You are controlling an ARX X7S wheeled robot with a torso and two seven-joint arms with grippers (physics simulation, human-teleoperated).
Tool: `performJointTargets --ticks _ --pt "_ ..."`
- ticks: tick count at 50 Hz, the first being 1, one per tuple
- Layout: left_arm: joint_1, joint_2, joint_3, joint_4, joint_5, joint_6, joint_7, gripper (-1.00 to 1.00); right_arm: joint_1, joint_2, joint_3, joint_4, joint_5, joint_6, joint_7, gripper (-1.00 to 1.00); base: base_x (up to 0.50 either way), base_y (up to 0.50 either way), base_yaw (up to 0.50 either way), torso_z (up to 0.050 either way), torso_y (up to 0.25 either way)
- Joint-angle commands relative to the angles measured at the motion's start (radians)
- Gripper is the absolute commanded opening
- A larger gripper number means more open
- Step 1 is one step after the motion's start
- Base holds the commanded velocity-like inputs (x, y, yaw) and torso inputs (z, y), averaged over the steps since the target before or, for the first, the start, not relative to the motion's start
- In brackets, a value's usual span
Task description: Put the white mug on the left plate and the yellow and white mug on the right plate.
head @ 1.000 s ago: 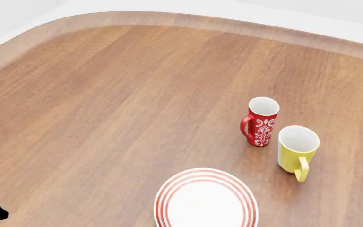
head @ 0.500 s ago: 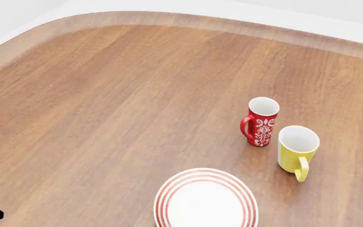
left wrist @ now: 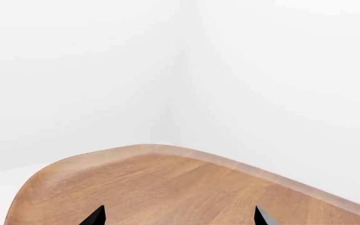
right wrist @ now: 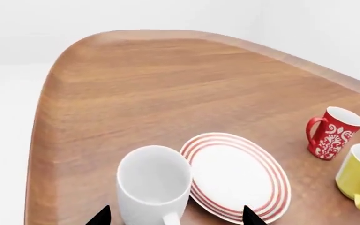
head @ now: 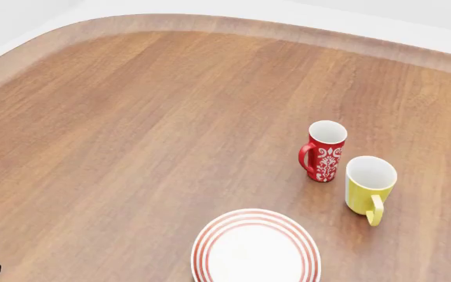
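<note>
Wooden table point(head: 131, 129) fills the head view, rounded corner edge running against white walls; the left wrist view shows only a rounded corner of it. One red-ringed white plate point(head: 255, 247) lies flat on the table near the head view's lower edge; only this plate shows, so whether it is the left or right one cannot be told. White mug point(right wrist: 154, 185), the largest mug, stands upright just beside the plate in the right wrist view, its rim overlapping the plate's edge in the picture; actual contact cannot be told. It is outside the head view. Yellow and white mug point(head: 370, 187) stands upright on bare table near the plate, handle toward the camera. Red mug with white floral pattern point(head: 323, 151) stands upright just beyond the yellow one, apart from the plate. Right gripper point(right wrist: 175, 216): two dark fingertips spread wide either side of the white mug, not touching it. Left gripper point(left wrist: 180, 216): fingertips spread apart over bare wood, nothing between them.
</note>
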Motion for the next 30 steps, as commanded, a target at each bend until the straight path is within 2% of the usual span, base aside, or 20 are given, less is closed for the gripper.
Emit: performJointTargets --ticks 1,30 --pt "0.004 -0.005 -0.001 0.004 -0.008 0.002 -0.004 1.00 0.118 0.002 -0.083 0.091 0.008 0.040 -0.031 1.00 0.00 0.00 0.00 0.000 0.000" --pt "0.011 -0.020 -0.013 0.006 -0.031 0.009 -0.013 1.00 0.234 -0.027 -0.201 0.320 -0.038 0.013 -0.086 1.00 0.00 0.00 0.00 0.000 0.000"
